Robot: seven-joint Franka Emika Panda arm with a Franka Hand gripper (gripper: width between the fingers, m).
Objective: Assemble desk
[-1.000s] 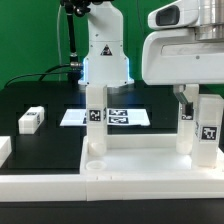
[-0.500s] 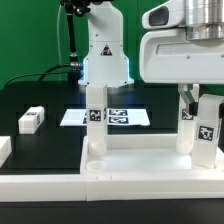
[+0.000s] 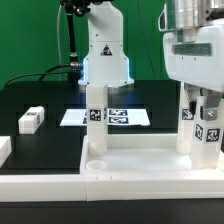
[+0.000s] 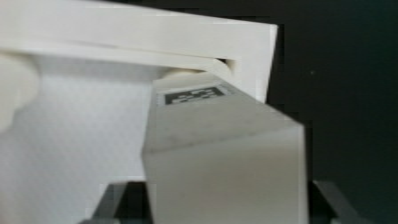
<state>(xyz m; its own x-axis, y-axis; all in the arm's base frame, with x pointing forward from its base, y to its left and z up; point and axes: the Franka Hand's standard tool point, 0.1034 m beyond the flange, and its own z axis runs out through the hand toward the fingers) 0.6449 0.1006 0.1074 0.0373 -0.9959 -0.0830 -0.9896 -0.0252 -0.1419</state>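
Note:
The white desk top [image 3: 140,160] lies at the front with its rim up. One white tagged leg [image 3: 95,115] stands in its far left corner and another [image 3: 185,122] in the far right corner. My gripper [image 3: 207,112] is shut on a third leg [image 3: 212,140], held upright over the near right corner. I cannot tell whether its foot is seated. The near left socket [image 3: 93,160] is open. A fourth leg [image 3: 32,120] lies on the black table at the exterior view's left. In the wrist view the held leg [image 4: 222,150] fills the gap between my dark fingers [image 4: 118,200].
The marker board [image 3: 125,117] lies behind the desk top, in front of the arm's base [image 3: 105,60]. A long low white rail [image 3: 50,185] runs along the front edge. A white block [image 3: 4,150] sits at the exterior view's left edge.
My hand has turned about its upright axis with the leg in it. The held leg has shifted slightly. The other parts have not moved.

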